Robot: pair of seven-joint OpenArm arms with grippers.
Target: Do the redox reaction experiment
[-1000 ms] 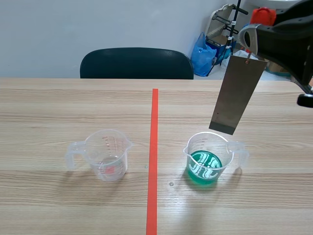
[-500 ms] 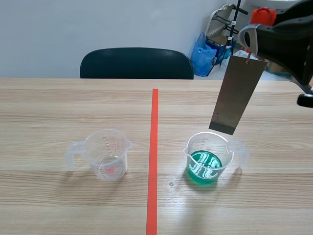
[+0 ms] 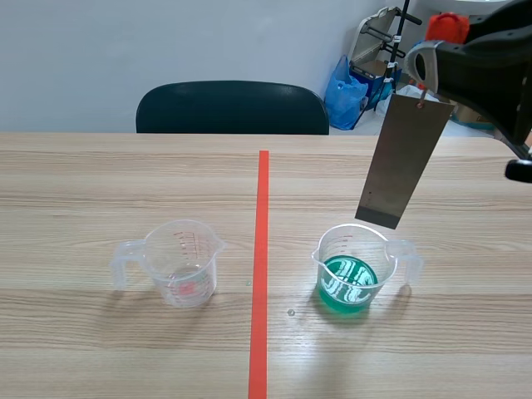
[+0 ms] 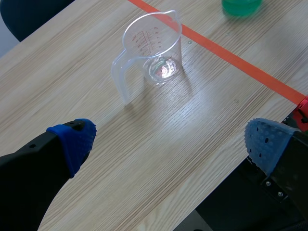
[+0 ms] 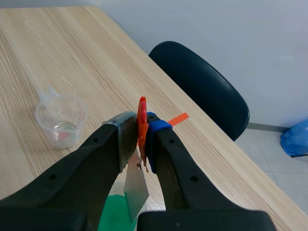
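- Metal strip (image 3: pixel 405 162) hangs from my right gripper (image 3: pixel 426 83), which is clenched on the orange tab at its top. Its lower edge is just above the green beaker (image 3: pixel 353 270), poised for dipping, I judge.
- Left wrist: my left gripper (image 4: pixel 169 142) is spread wide, with the empty beaker (image 4: pixel 151 53) ahead.
- Right wrist shows an orange tab (image 5: pixel 142 115) pinched between the pads.

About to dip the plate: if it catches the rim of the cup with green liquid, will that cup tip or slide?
Probably slides rather than tips: the cup is squat, and the green liquid sits low in it. It looks like thin clear plastic, so likely light and easily nudged. The metal plate seems to hang over its far rim.
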